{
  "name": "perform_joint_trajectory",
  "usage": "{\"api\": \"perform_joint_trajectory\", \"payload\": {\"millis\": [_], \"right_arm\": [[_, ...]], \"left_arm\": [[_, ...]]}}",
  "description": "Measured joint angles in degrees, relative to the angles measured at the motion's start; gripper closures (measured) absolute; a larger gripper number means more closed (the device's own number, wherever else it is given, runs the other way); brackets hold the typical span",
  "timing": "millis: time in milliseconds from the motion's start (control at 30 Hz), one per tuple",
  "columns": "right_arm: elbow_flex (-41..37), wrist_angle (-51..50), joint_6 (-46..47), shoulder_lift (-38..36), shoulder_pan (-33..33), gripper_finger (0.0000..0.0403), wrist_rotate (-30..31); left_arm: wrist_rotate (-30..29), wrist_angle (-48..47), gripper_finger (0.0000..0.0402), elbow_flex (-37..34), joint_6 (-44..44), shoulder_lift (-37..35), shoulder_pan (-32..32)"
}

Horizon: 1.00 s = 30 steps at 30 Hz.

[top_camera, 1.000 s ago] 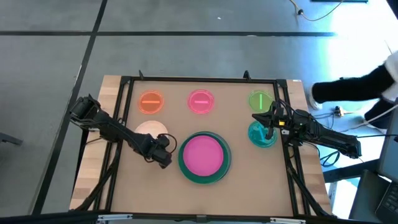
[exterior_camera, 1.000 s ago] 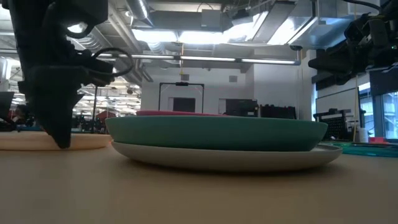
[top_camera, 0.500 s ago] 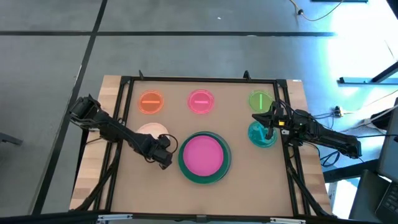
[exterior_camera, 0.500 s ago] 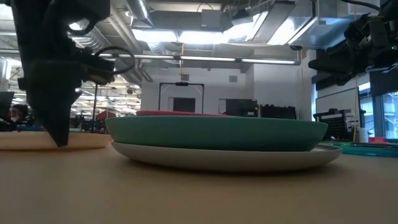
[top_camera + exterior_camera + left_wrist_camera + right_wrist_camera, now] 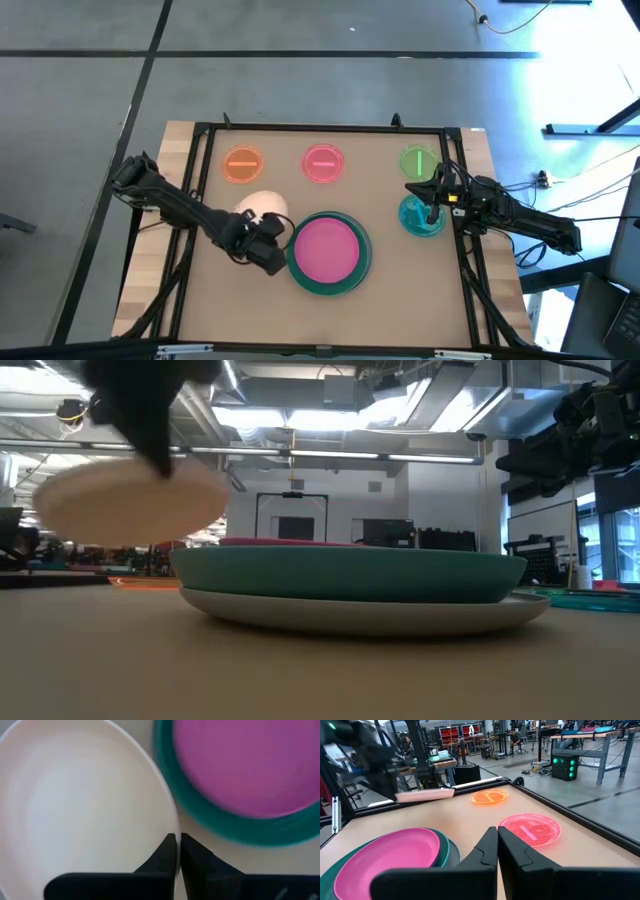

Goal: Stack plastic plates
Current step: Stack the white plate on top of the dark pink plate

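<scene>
The left gripper (image 5: 272, 246) pinched the rim of the cream plate (image 5: 262, 208), holding it clear of the tabletop (image 5: 390, 300), just beside the central stack: magenta plate (image 5: 327, 248) on teal plate (image 5: 330, 287) on grey plate (image 5: 360, 615). The right gripper (image 5: 431, 208), fingers together and empty, hovered over the small teal plate (image 5: 415, 220) near the right edge.

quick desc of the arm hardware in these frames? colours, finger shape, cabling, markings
Both arms are dark, near-black jointed links. The left gripper and right gripper each have two flat black fingers tapering to narrow tips. The right arm shows small yellow-orange and light spots near the wrist, and thin dark cables trail off the table behind it. No readable markings.
</scene>
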Motion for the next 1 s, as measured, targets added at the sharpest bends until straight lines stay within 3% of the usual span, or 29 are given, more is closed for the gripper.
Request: {"api": "perform_joint_trajectory", "payload": {"millis": [233, 500, 633, 733, 1000], "right_arm": [[0.0, 0.22, 0.0, -0.01, 0.02, 0.04, 0.0], [0.0, 0.22, 0.0, -0.01, 0.02, 0.04, 0.0], [0.0, 0.22, 0.0, -0.01, 0.01, 0.04, 0.0], [0.0, 0.2, 0.0, -0.01, 0.0, 0.04, 0.0], [-0.02, 0.16, 0.0, 0.01, 0.02, 0.04, 0.0]], "left_arm": [[-6.51, 11.56, 0.0394, 4.28, 7.01, 0.0, -0.6], [-6.5, 33.27, 0.0394, 3.52, 19.97, 1.79, -0.47], [-3.03, 41.82, 0.0394, 3.52, 25.4, 4.46, -0.47], [-1.04, 44.82, 0.0394, 3.52, 26.43, 7.04, -0.47], [-0.66, 42.24, 0.0394, 3.5, 26.88, 11.77, -0.12]]}}
